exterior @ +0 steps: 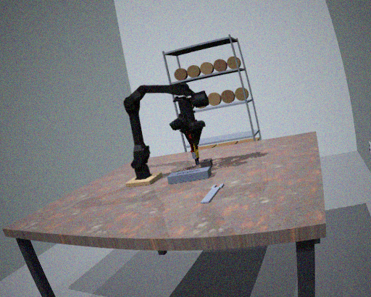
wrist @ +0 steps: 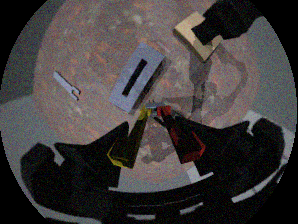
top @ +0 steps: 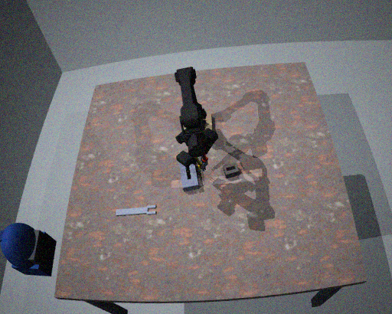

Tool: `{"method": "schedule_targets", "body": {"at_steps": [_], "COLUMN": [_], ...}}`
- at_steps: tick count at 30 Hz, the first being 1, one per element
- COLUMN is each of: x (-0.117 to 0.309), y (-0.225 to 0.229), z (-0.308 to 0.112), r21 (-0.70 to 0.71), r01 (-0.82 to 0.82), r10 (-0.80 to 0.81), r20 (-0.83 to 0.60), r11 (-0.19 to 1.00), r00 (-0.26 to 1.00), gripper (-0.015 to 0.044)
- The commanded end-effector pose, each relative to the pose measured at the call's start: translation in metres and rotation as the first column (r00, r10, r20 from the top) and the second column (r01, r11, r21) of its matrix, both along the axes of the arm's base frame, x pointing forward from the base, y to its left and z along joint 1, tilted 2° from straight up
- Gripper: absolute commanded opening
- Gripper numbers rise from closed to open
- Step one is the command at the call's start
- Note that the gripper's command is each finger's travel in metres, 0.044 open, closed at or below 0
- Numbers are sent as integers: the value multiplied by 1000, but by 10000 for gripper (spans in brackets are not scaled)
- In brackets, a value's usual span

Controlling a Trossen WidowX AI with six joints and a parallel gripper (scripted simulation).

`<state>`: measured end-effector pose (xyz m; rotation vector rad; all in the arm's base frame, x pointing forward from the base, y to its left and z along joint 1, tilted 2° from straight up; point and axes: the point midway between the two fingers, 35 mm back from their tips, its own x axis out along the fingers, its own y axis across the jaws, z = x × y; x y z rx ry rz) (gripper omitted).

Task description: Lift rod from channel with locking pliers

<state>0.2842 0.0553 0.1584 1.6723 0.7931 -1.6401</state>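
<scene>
Evidently the step in hand was carrying the pliers (top: 204, 162) (exterior: 196, 150) (wrist: 187, 142) over to the block (top: 193, 183) (exterior: 188, 176) (wrist: 120, 97). The gripper (top: 200, 153) (exterior: 193, 139) (wrist: 152, 121) had its fingers fairly wide apart, closed only as far as the spread red and yellow handles required, with the pliers held between them. The tool hung jaws down, clear of the holster (top: 231, 170) (exterior: 206, 163), which sat nearer the right edge in the top view.

The block lay inward from all four edges, its slot running roughly between the top and bottom edges of that view. The rod itself could not be made out in the dark slot; by the task, it belonged there. The forked bar (top: 132, 210) (exterior: 212, 193) (wrist: 65, 84) lay nearer the left edge and needed no attention.

Good work here called for keeping that spread unchanged: squeezing early might lock the jaws on nothing, while loosening might let the tool slip or swing. The jaws needed bringing over the slot, turning so both could enter, and lowering straight and slowly. A tilted approach could catch a jaw on the slot's rim. Only once they straddled the rod should the handles be squeezed firmly until they locked, before any lift.
</scene>
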Motion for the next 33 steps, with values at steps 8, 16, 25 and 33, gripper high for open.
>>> {"method": "schedule_targets", "body": {"at_steps": [8, 16, 25, 33], "x": [-2, -4, -6, -9], "y": [-18, -29, -42, -53], "z": [2, 3, 3, 3], "r21": [0, 2, 4, 6], "r01": [141, 238, 344, 435], "r10": [-141, -238, -344, -435], "r20": [10, 12, 14, 15], "r11": [990, 971, 939, 901], "r00": [990, 971, 939, 900], "gripper": [325, 325, 325, 325]}}
